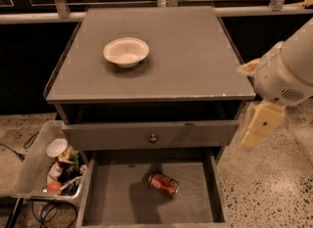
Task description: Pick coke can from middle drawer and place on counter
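Coke can [163, 184], small, red, white-scripted, is lying on its side in the wide grey middle drawer [112, 195], standing open for our reach. Our cream gripper [261, 124] is hanging beside the flat grey counter [195, 60], right side; we're unable to tell its state.

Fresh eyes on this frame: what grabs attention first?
The red coke can lies on its side on the floor of the open middle drawer, bottom centre. Next comes the white bowl on the counter, left of centre. The tool hangs at the right edge, beside the cabinet, well away from the can.
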Robot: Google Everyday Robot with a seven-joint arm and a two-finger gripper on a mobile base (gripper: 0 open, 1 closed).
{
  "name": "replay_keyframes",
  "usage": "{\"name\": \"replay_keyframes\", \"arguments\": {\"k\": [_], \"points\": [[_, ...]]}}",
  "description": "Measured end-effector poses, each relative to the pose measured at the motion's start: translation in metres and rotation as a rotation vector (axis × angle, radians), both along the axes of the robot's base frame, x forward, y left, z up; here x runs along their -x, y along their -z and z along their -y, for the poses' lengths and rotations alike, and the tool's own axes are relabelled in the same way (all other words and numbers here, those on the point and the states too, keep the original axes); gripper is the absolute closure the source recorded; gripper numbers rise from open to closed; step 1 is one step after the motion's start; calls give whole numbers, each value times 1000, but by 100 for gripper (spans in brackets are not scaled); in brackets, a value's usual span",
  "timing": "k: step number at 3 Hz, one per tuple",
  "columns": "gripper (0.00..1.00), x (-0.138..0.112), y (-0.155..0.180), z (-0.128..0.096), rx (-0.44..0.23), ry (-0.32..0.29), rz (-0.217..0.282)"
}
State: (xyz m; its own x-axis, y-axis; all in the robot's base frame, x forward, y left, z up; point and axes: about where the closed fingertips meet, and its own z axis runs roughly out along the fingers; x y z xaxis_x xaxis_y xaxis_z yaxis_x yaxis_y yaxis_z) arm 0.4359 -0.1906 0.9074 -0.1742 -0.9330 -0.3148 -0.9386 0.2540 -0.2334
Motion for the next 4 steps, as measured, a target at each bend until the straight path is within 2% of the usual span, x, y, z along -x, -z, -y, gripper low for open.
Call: {"name": "replay_keyframes", "arguments": {"k": [1,2,4], "points": [[0,2,53,-11,-100,-24,10],[0,-3,52,-13,-105,-20,37],[0,4,51,-17,-127,-35,38]]}}
